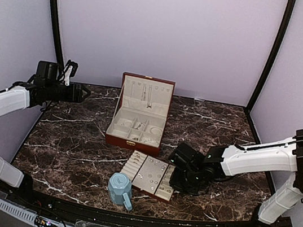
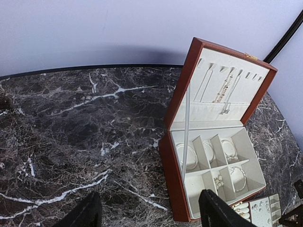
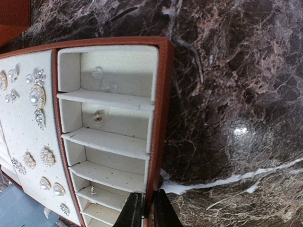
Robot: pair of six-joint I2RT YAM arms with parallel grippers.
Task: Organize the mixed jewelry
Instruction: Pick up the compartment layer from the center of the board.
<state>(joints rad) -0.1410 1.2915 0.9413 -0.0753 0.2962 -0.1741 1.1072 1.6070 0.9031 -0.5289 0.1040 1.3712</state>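
Nearest the arm bases, on the dark marbled counter (image 1: 217, 129): a light-blue mug (image 1: 120, 187), handle turned to the near right, just beside the near-left corner of a flat cream-lined tray (image 3: 162, 94). On the tray's dotted panel, part of the jewelry (image 3: 37, 97), pearly and sparkly, pinned in loose clusters. In the narrow compartments along its right end, a few tiny pieces (image 3: 97, 118) (too small to tell rings from studs). At that same end, the right end effector (image 3: 147, 202), clenched on the tray's brown rim, one finger inside the wall and one outside over bare marble. Just behind the tray, an open brown box (image 1: 133, 143) with its lid raised; thin silvery hoops (image 2: 195, 158) lying in the cream compartments, fine chains (image 2: 222, 97) hanging inside the lid. Farthest back on the left, raised above the counter, the left end effector (image 2: 149, 207), released, fingers wide apart with nothing between them.
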